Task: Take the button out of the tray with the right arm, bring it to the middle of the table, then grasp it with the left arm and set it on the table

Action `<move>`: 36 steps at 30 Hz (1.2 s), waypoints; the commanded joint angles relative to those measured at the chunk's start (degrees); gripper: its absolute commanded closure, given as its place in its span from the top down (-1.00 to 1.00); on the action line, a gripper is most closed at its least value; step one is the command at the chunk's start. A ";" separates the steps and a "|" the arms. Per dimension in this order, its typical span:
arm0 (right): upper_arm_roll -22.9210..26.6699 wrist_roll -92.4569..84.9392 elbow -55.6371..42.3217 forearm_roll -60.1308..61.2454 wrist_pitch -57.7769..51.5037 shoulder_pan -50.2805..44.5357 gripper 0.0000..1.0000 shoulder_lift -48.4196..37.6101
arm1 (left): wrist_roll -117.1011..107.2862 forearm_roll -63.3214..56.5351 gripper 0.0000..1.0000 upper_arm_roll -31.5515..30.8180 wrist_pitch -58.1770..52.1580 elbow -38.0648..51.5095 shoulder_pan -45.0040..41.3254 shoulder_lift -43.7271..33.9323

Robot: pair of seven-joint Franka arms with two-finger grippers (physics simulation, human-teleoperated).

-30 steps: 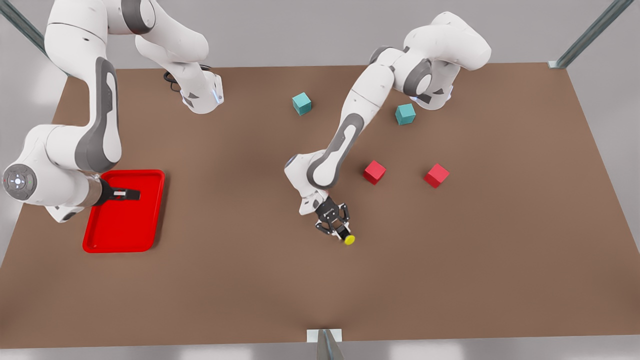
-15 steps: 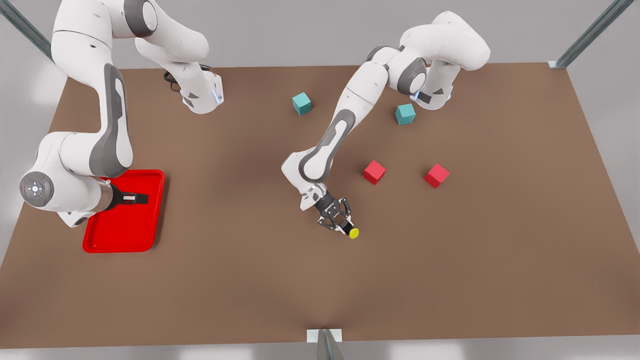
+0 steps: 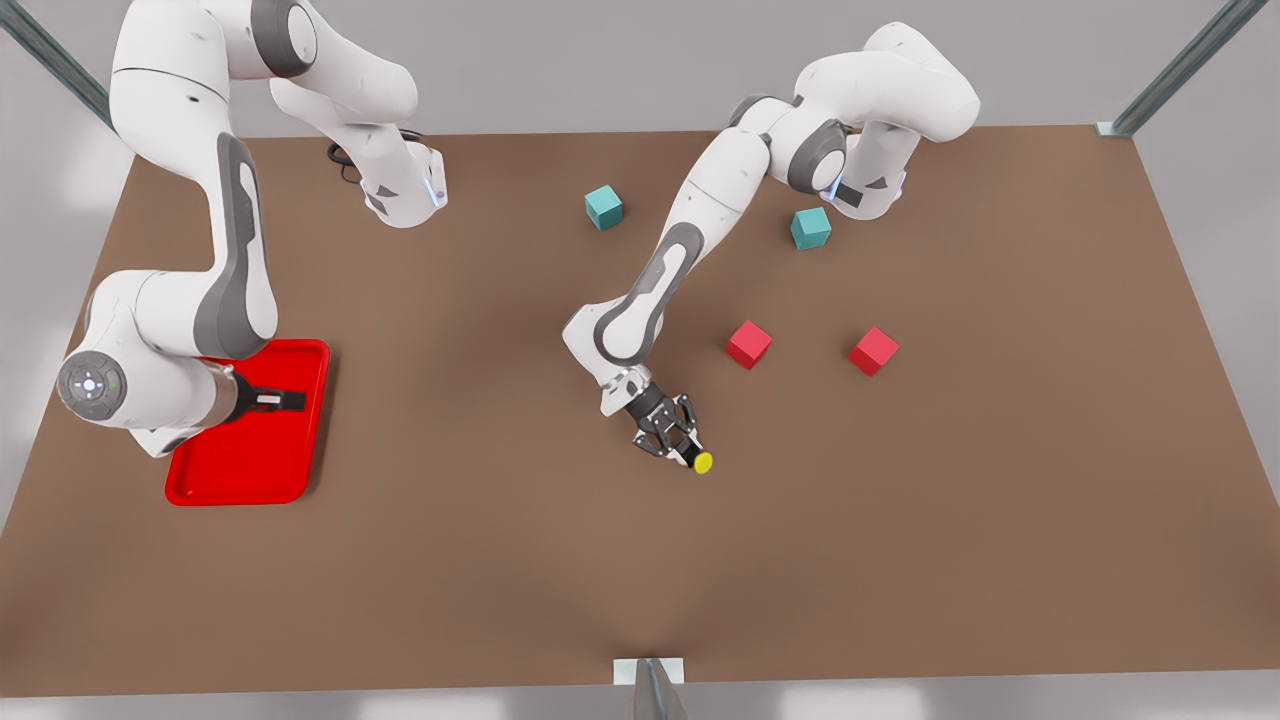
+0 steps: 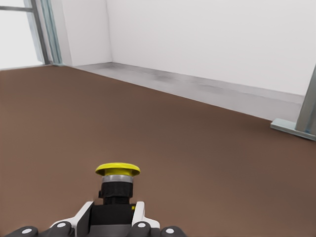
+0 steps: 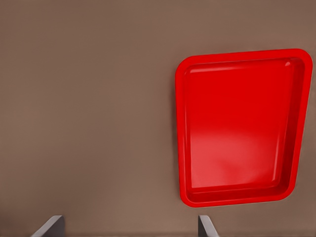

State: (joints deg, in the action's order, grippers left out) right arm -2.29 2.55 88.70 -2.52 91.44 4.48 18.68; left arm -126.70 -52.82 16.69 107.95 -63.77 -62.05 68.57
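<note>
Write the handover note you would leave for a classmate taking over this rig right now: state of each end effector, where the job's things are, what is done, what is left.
Left end effector: shut on the button, near the table's middle, yellow cap pointing mostly upward.
Right end effector: open, holding nothing, above the tray at the front view's left; that arm waits.
Done: button out of the tray, brought to the middle, taken by the left arm.
Left: lower the button onto the table and release it. Whether it already touches the surface cannot be told.
Two red cubes and two teal cubes sit apart from it; leave them.
</note>
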 commanded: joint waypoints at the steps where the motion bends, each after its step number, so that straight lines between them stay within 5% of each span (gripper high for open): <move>1: 0.00 1.93 -0.02 -0.03 -0.04 0.00 1.00 -0.05 | -8.13 -0.44 -0.33 0.01 0.33 0.05 0.00 0.08; 29: -1.23 2.19 -0.55 0.41 -0.92 -0.53 1.00 -6.55 | -9.97 0.62 -0.23 -0.78 -0.28 1.63 -1.76 1.13; 30: -1.23 2.19 -0.55 0.50 -0.92 -0.62 1.00 -6.55 | -9.97 0.62 -0.14 -0.78 -0.28 1.63 -1.76 1.13; 33: -1.23 1.49 -0.46 0.68 -1.01 -0.18 1.00 -6.20 | -10.06 0.62 0.99 -0.78 -0.28 1.63 -1.76 1.13; 36: -1.32 2.45 -0.98 0.59 -0.13 -0.70 1.00 -5.41 | -10.06 0.62 0.99 -0.78 -0.28 1.54 -1.76 1.13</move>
State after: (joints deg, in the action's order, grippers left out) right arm -3.59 4.11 87.65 -2.04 90.87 4.28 13.24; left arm -134.83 -52.46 15.88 107.80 -62.24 -63.81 69.78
